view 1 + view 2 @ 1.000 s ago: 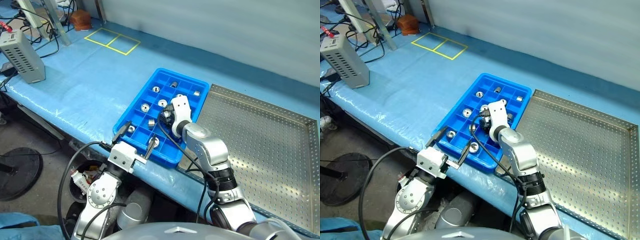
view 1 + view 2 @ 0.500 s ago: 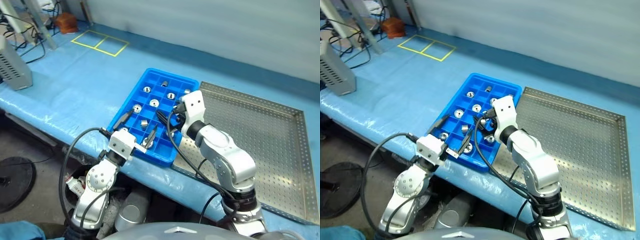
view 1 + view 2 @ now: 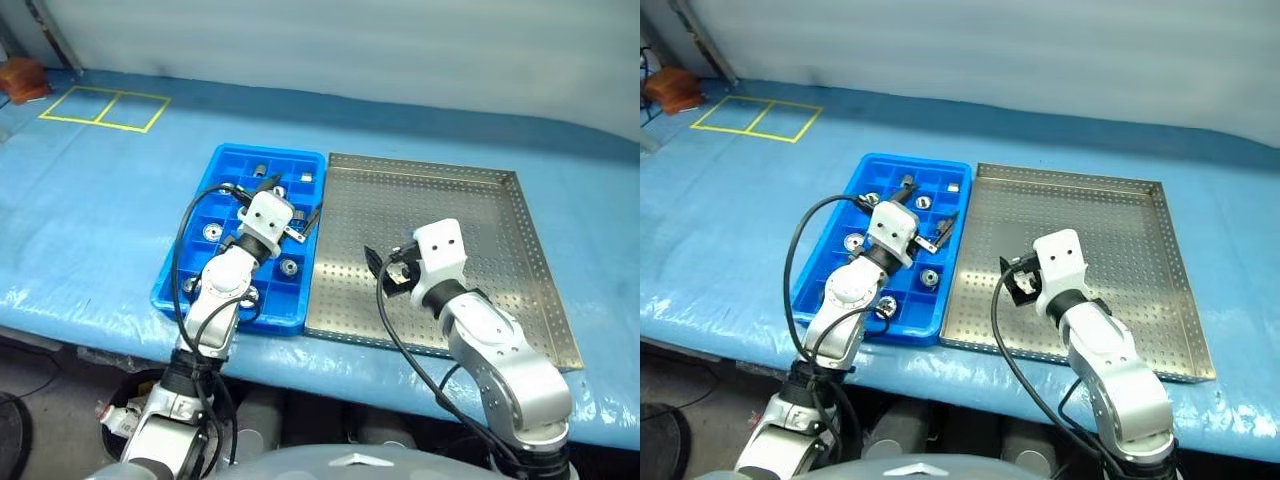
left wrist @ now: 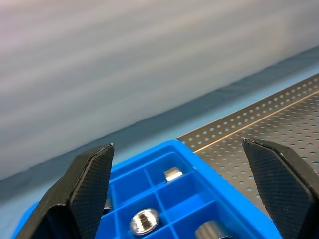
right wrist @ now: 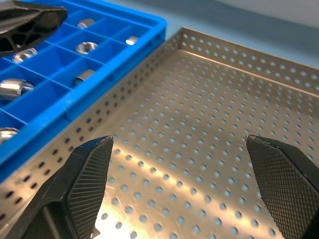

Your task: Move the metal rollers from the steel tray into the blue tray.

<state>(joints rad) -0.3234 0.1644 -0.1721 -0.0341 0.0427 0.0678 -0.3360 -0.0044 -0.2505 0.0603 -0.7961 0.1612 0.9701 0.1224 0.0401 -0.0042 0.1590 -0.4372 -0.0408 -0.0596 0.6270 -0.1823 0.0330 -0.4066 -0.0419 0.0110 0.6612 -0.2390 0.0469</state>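
The left gripper (image 3: 290,200) sits left of frame centre, its fingers spread wide and empty. The right gripper (image 3: 385,268) sits lower, right of centre, likewise agape and empty.

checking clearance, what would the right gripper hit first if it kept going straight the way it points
Probably the bare perforated floor of the steel tray. The open right gripper aims slightly downward across it, nothing between its fingers; the far rim comes next. Depth is uncertain.

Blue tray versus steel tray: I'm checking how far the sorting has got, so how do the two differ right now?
The blue tray is plastic, split into small square compartments; the steel tray is one open perforated metal floor with a low rim. The blue tray holds the metal rollers; no roller shows on the steel tray. The blue tray is narrower. Both lie flat, side by side on the blue-covered table.
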